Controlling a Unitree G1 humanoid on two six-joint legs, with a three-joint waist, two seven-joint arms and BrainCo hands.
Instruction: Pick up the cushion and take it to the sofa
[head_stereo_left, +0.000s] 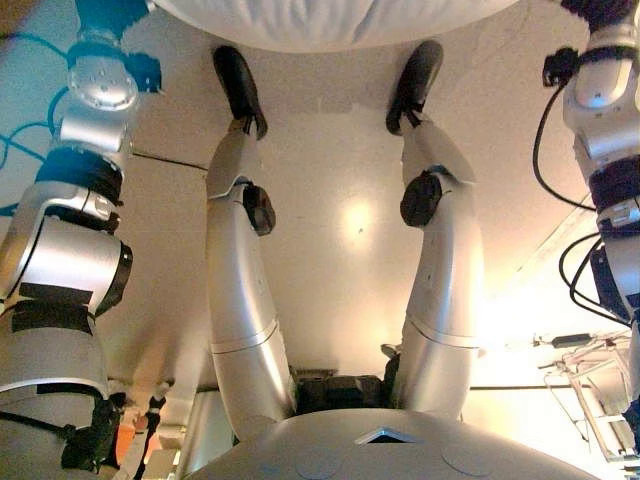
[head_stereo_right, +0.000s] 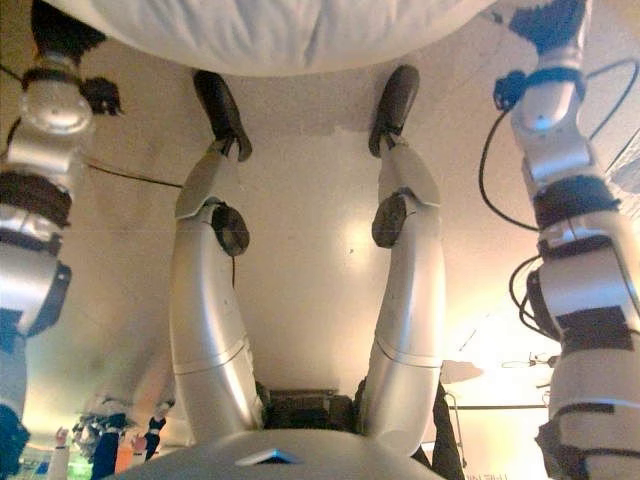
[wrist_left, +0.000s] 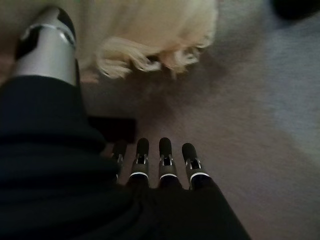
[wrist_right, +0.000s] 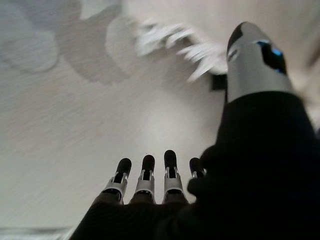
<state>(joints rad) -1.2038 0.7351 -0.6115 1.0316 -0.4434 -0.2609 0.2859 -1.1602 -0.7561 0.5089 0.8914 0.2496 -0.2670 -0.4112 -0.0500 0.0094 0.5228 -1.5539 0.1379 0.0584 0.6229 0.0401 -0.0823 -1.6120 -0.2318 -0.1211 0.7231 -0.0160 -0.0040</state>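
Note:
The white cushion (head_stereo_left: 330, 22) fills the top edge of both eye views (head_stereo_right: 280, 35), between my two raised arms. Its fringed corner shows in the left wrist view (wrist_left: 150, 35) and the right wrist view (wrist_right: 180, 42). My left hand (wrist_left: 160, 162) has straight fingers (wrist_left: 165, 150) over the floor, with the thumb (wrist_left: 47, 45) beside the cushion's fringe. My right hand (wrist_right: 150, 175) also has straight fingers, thumb (wrist_right: 255, 60) next to the fringe. I cannot tell whether either hand touches the cushion. My arms, up to the dark wrist covers, show in the eye views (head_stereo_right: 60, 30) (head_stereo_right: 550, 20).
A pale carpeted floor (head_stereo_left: 340, 220) lies below. A white metal frame (head_stereo_left: 590, 370) stands at the lower right. Small coloured objects (head_stereo_right: 100, 440) show at the lower left. A dark shape (wrist_left: 295, 7) lies on the carpet in the left wrist view.

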